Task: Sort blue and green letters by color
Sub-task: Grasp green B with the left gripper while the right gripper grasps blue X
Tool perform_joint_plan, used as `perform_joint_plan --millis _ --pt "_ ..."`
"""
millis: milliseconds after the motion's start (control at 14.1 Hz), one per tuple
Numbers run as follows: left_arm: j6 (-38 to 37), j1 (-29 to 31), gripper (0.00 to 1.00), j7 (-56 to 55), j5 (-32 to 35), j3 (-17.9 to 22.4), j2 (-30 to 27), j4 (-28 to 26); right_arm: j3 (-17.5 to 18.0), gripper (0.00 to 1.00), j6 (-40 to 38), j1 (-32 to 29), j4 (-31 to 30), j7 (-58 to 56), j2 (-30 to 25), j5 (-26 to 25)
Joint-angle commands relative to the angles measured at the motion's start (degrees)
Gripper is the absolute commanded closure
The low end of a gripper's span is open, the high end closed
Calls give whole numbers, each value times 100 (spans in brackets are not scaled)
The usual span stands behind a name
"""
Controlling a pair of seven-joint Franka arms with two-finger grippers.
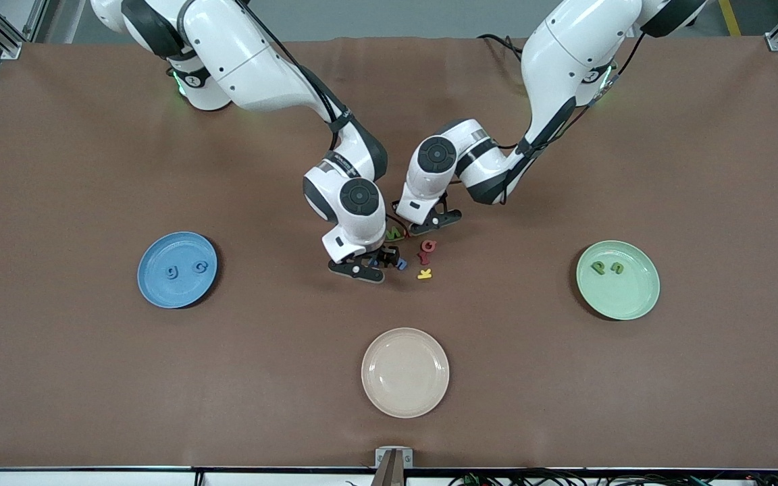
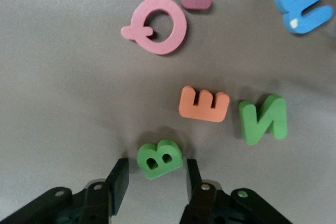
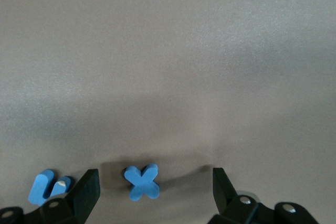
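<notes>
Beige plate [image 1: 405, 372] nearest; green B [image 2: 159, 158] between left claw [image 2: 156, 178] fingers

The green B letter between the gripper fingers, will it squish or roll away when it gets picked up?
The green B looks like thick foam, so it will probably squish a little. It lies flat, so it likely won't roll. It seems tiny and light; the left gripper could nudge it sideways.

Bright, even light from overhead — soft shadows under plates and arms; slightly blurred close up in both wrist views.
</notes>
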Motion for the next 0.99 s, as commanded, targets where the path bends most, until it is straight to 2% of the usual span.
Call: perform_joint_plan --millis 0,497,709,922 --pt "19 -22 47 -123 222 17 119 143 -55 6 -140 99 101 148 23 -156" --pt "54 -31 48 -132 301 140 190 258 -46 19 -141 143 92 157 31 -164" --pt "54 -40 61 -132 310 140 199 249 -46 26 -141 143 92 174 31 -156" --pt "54 -40 69 -132 302 140 199 249 -46 34 -132 143 92 201 40 -156"
